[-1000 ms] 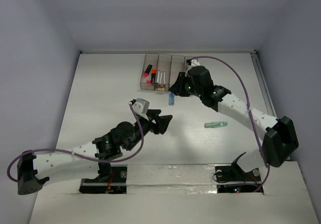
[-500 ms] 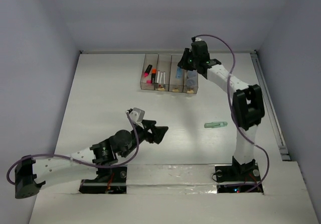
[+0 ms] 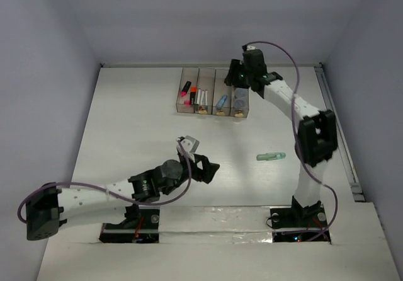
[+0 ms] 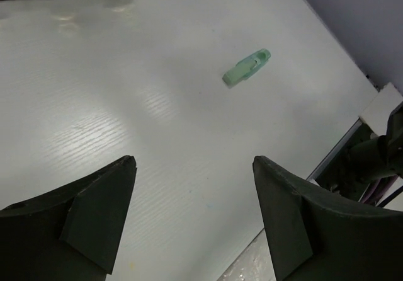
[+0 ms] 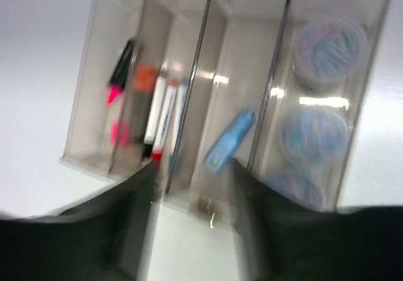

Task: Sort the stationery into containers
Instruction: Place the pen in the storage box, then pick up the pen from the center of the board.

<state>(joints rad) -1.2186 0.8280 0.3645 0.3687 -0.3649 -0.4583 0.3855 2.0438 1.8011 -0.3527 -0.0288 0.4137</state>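
The containers (image 3: 214, 73) stand at the back of the table, four joined bins. The light blue marker (image 3: 221, 102) lies in the third bin, also in the right wrist view (image 5: 230, 141). The pink highlighter (image 3: 184, 91) is in the first bin. The orange highlighter (image 3: 192, 94) is there too, and the white pens (image 3: 201, 97) are in the second. The grey-blue pots (image 5: 313, 130) fill the fourth. The pale green marker (image 3: 271, 157) lies alone on the table. My right gripper (image 3: 234, 79) hangs open and empty over the bins. My left gripper (image 3: 211, 167) is open and empty, left of the green marker (image 4: 246, 68).
White walls close in the table at the back and sides. A rail (image 3: 337, 126) runs along the right edge. The right arm's base (image 4: 378, 161) stands near the front edge, close to the green marker.
My right gripper carried the light blue marker up to the third bin, let it go, and now stands open above it. My left gripper has come down toward the table.
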